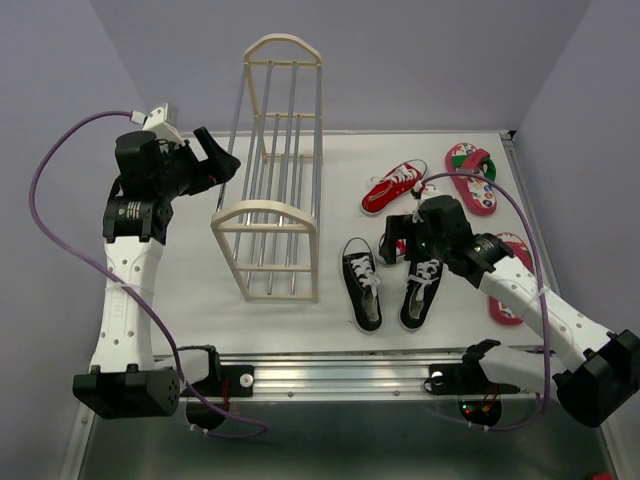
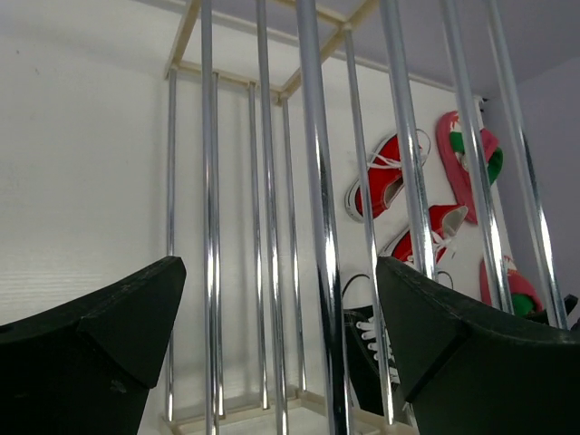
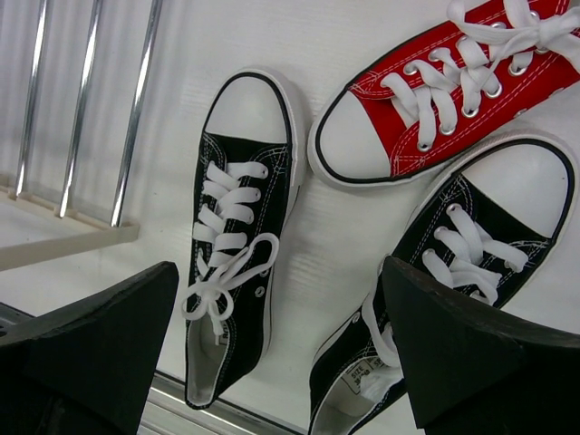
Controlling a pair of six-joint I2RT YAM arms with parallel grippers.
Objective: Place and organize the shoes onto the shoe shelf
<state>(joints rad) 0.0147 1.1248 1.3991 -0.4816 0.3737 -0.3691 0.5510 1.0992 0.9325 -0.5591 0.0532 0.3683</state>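
While right claw [image 3: 279, 290] gapes wide, black sneakers [image 3: 237, 181] lie beneath it, untouched.

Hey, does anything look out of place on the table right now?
Nothing damaged, but all shoes lie loose right of the empty shoe shelf. The red sneakers sit askew, one half hidden under the right arm, and the flip-flops are split apart.

The white table [image 1: 190, 290] carried the shoe shelf [image 1: 266, 206] standing left of centre, a left black sneaker [image 1: 362, 285] and a right black sneaker [image 1: 418, 300] side by side near the front, a far red sneaker [image 1: 392, 187] behind them, a near red sneaker [image 3: 435, 100] close by their toes, and a far flip-flop [image 1: 470, 178] and a near flip-flop [image 1: 503, 305] along the right edge.
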